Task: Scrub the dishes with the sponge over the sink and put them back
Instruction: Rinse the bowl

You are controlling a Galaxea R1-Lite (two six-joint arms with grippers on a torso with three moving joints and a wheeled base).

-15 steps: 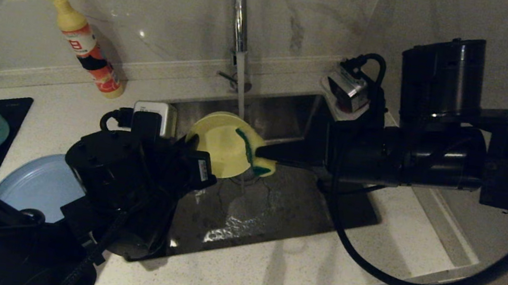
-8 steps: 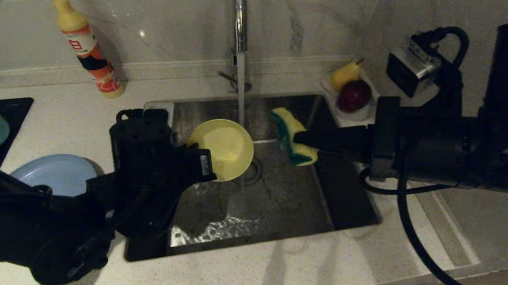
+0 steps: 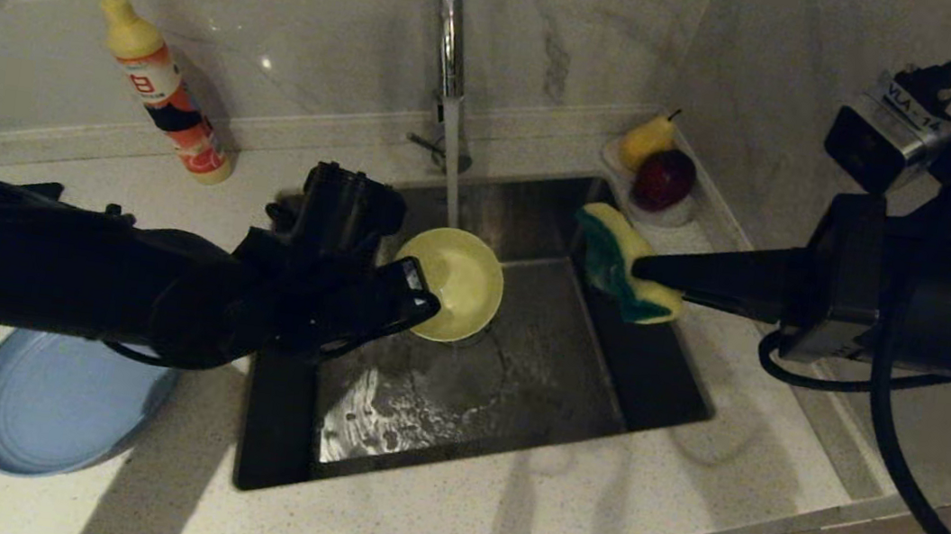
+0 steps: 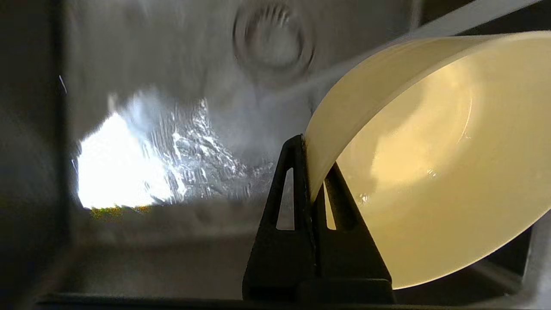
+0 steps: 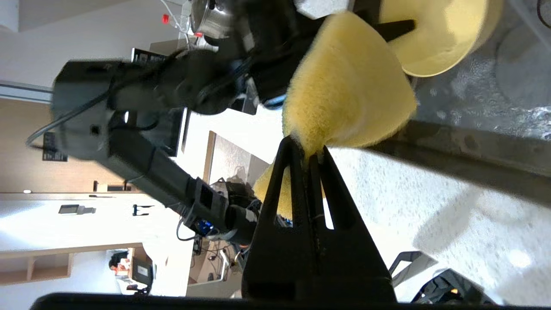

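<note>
- On the counter at far left: periwinkle plate [image 3: 50, 405], lying flat beside the sink [image 3: 651, 388].
- Over the basin: left gripper [image 3: 422, 297], jaws clamped on the rim of the yellow bowl [image 3: 455, 285], tilted under the faucet [image 3: 446, 27] stream.
- At the sink's right edge: right gripper [image 3: 642, 274], jaws pinched tight on the sponge [image 3: 621, 262], apart from the bowl.

Left hand [image 4: 311, 172] pinched on the yellow bowl's [image 4: 430, 172] rim, above the wet sink [image 4: 172, 107].
</note>
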